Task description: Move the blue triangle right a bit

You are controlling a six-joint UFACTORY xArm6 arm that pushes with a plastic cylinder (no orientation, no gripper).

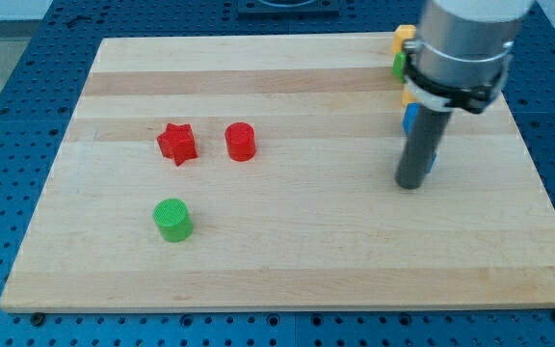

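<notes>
Sitting with my tip (410, 183) down on the board, bare rod clamping nothing, blue block (433, 156) peeking out just behind-right, so I'd guess next is nudging it rightward from its left.

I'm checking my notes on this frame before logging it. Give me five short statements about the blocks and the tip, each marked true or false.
1. The red star lies to the view's left of the red cylinder. True.
2. The green cylinder touches the red star. False: they lie apart, green nearer the view's bottom.
3. My tip is at the view's right, beside a blue block. True.
4. The blue block shows fully. False: the rod hides most of it.
5. The tip touches the red cylinder. False: it is far to the view's right.
</notes>
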